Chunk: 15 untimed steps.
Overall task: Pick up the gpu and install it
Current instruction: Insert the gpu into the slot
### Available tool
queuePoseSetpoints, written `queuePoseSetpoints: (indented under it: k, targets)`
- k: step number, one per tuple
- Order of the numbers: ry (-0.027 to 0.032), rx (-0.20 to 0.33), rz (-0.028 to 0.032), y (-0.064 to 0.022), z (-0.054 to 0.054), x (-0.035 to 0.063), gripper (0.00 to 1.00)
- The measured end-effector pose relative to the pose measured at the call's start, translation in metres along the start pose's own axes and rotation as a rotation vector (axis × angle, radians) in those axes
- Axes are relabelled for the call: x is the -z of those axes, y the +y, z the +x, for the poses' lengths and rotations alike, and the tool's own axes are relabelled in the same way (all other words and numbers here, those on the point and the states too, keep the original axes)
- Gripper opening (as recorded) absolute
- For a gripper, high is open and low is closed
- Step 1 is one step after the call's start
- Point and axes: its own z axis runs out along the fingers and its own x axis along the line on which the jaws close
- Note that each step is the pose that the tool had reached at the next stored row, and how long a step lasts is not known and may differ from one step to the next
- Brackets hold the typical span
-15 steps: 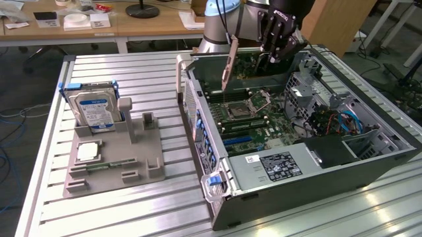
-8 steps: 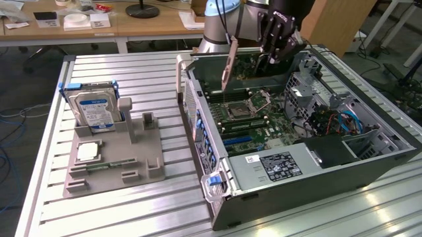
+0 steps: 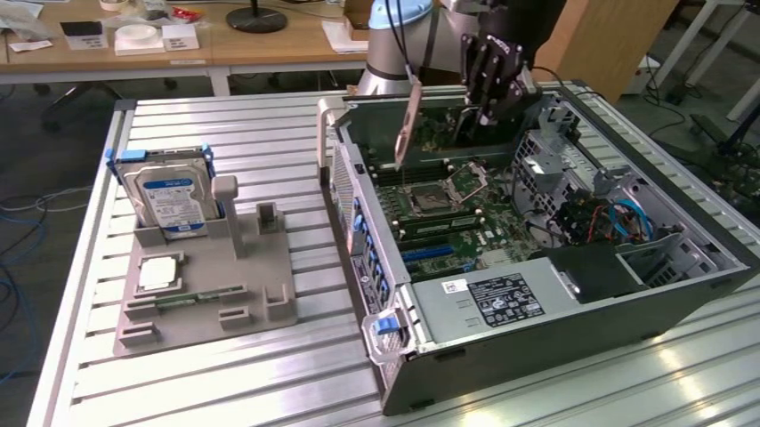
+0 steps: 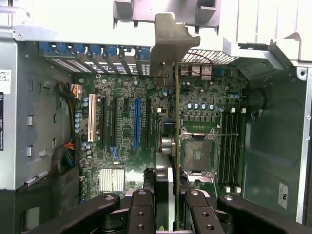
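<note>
One black two-fingered gripper (image 4: 168, 207) pinches the gpu (image 4: 170, 46), a thin dark green card with a silvery metal bracket, edge-on above the green motherboard (image 4: 122, 141) inside the open grey computer case (image 3: 594, 316); probably light, stiff and fragile; best held by the board's edges.

A silvery ribbed aluminium table of long parallel slats (image 3: 238, 124) carries two things. Toward the exterior view's left, a grey moulded plastic holder block with slots (image 3: 255, 285) rests flat. Near it, a dark grey metal computer tower case (image 3: 594, 342) lies on its side, open upward.
</note>
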Motion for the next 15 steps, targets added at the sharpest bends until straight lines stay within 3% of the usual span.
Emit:
queuePoseSetpoints:
  k: [15]
  targets:
    - [-0.0002, 0.000, 0.0001, -0.0008, 0.004, -0.0270, 0.28]
